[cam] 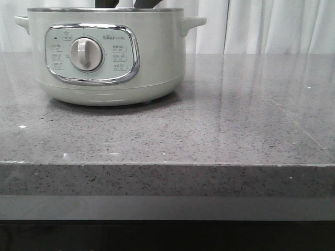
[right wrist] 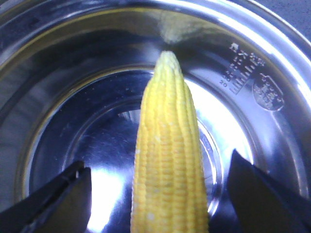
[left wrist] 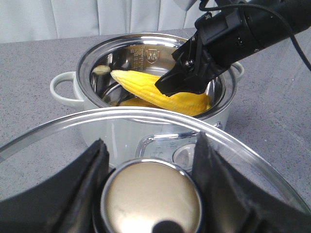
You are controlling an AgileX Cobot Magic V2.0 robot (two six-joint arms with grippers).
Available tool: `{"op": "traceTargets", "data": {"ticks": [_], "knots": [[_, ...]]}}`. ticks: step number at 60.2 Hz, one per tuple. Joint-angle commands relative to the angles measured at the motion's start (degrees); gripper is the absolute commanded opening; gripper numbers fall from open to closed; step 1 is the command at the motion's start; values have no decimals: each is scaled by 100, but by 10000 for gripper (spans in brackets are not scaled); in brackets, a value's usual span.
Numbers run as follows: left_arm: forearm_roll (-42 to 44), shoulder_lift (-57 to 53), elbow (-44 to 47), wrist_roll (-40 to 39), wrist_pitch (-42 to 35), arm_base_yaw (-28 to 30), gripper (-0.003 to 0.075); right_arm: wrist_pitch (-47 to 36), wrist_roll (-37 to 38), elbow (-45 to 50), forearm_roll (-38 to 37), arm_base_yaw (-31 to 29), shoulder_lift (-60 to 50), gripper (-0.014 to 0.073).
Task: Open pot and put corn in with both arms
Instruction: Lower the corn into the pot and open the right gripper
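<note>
The pale cream pot (cam: 115, 57) stands at the back left of the counter with its top uncovered. In the left wrist view the pot (left wrist: 77, 97) has the yellow corn (left wrist: 146, 90) lying slanted inside its steel bowl. My left gripper (left wrist: 150, 143) is shut on the knob (left wrist: 151, 196) of the glass lid (left wrist: 58, 141) and holds it clear of the pot, in front of it. My right gripper (left wrist: 182, 85) is over the pot at the corn's thick end. In the right wrist view it (right wrist: 156, 160) is open, with the corn (right wrist: 167, 160) between the fingers, untouched.
The grey speckled counter (cam: 220, 136) stretches to the right of the pot and ends at a front edge (cam: 167, 164). White curtains (cam: 272, 26) hang behind. Dark arm parts (cam: 112, 4) show just above the pot's rim.
</note>
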Motion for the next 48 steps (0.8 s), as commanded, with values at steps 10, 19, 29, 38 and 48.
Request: {"op": "traceTargets", "data": {"ticks": [10, 19, 29, 38, 48], "knots": [[-62, -35, -209, -57, -826, 17, 186, -250, -49, -205, 22, -11, -374, 590], [-62, -35, -209, -57, -826, 17, 186, -88, -19, -205, 23, -11, -545, 590], [-62, -35, -209, -57, -826, 17, 186, 347, -15, -205, 23, -85, -974, 590], [-62, -35, -209, -57, -826, 17, 186, 604, 130, -193, 23, -299, -1450, 590], [-62, -35, -209, -57, -826, 17, 186, 797, 262, 186, 136, -842, -2063, 590]]}}
